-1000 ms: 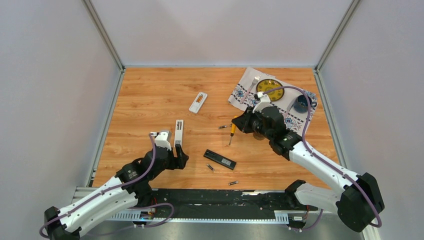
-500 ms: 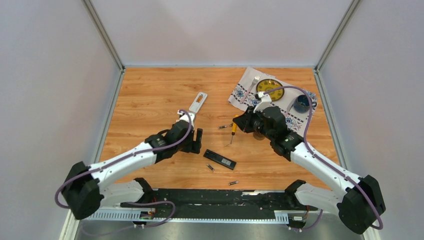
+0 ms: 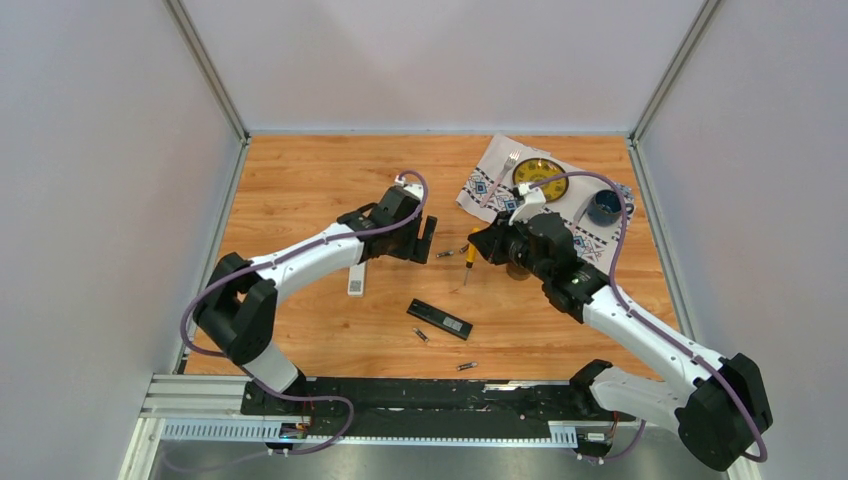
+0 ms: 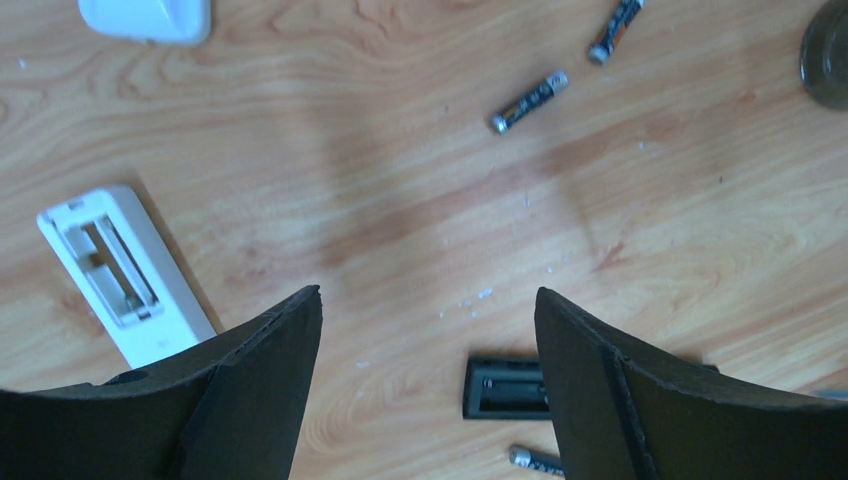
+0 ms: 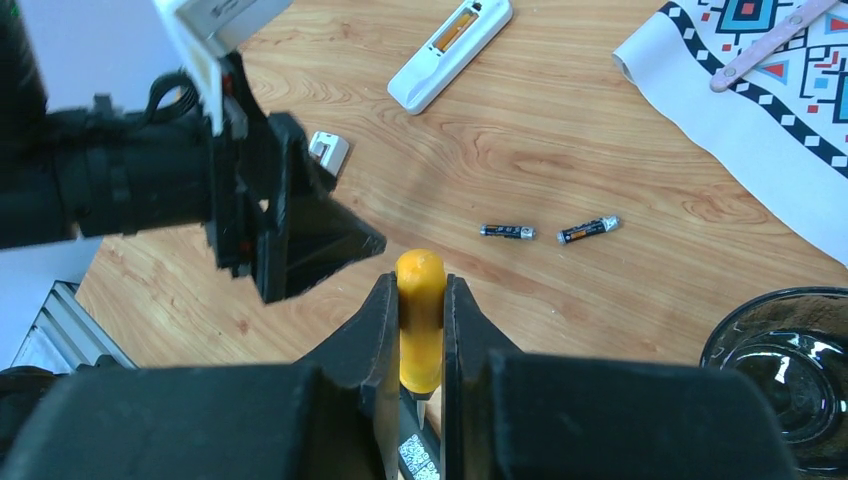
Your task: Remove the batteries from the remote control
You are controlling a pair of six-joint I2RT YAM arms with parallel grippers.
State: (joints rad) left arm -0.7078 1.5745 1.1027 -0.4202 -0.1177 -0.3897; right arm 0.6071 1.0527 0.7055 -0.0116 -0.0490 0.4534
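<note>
Batteries, seen from above: two (image 3: pixel 443 255) lie loose on the table (image 3: pixel 300 180) between the two hands, one (image 3: pixel 421 335) sits just beside the black remote (image 3: pixel 440 320), and one (image 3: pixel 466 366) lies nearer the arm bases. Left hand (image 3: pixel 425 240) is out over the middle; its spread cannot be read from this view. Right hand (image 3: pixel 478 243) carries the screwdriver (image 3: pixel 467 257), tip down. White remote (image 3: pixel 356 278) shows partly under the left arm.

Left wrist view: the left hand is wide and holds nothing, above bare wood. The white remote lies back up, its compartment open and empty. The pair of loose batteries lies ahead, well apart from the fingers (image 4: pixel 270 340).

Right wrist view: the right hand is clamped on the screwdriver's yellow handle. Second white remote (image 5: pixel 450 40) lies farther off, back open, with a golden-orange battery (image 5: pixel 455 28) showing inside. Judged not yet unloaded. End of the first white remote shows near the left hand.

Handling, as a judgement: each cell is light, stiff, smooth and round, so it will likely roll and slip. Lever one end up with the screwdriver tip, then pinch narrowly across the middle of the body.
</note>
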